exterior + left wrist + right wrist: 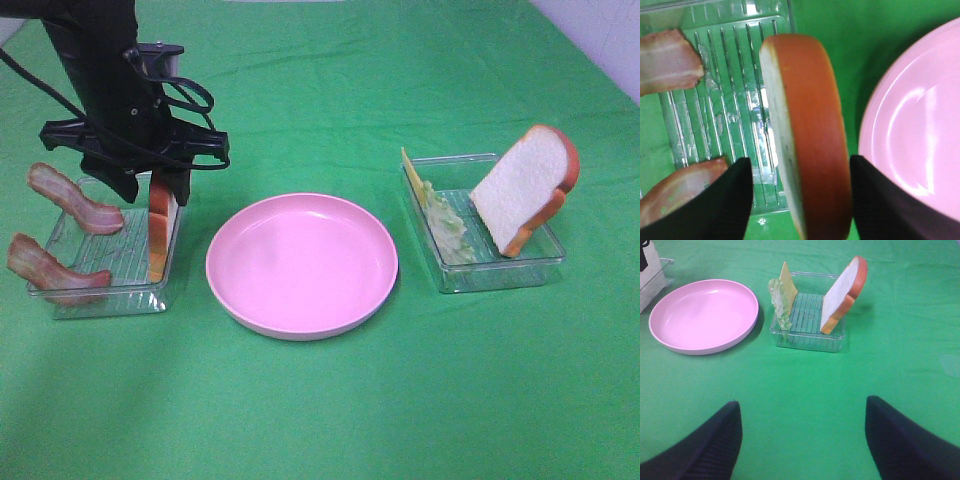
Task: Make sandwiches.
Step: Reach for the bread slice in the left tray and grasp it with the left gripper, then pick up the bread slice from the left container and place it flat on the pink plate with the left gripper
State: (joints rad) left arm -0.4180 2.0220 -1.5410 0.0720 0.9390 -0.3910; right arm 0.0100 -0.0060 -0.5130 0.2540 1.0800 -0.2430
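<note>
Closing on: the bread slice (pixel 810 125), which stands on its crust along the edge of the left tray (pixel 735 60) that faces the plate (pixel 300 322).
Left gripper (pixel 799 160): my fingers are spread to either side of the slice. The plate-side finger looks about touching, but a gap shows at the white face, so I have no pinch yet.
Doing it well: I should centre the slice between the pads, squeeze evenly so it doesn't tip, then lift straight up clear of the tray wall. I must also keep off the bacon strips (pixel 75 198) leaning at the tray's outer edge.
Arm pose: my left arm stands steeply over the tray with the wrist pointing down.
Right gripper (pixel 800 440): spread wide and empty, over bare cloth (pixel 805 380) near its front edge.
Other parts: the second bread slice (pixel 525 185), lettuce (pixel 445 225) and cheese (pixel 410 175) lean in the right tray (pixel 500 278). Nothing is stacked on the plate yet.
</note>
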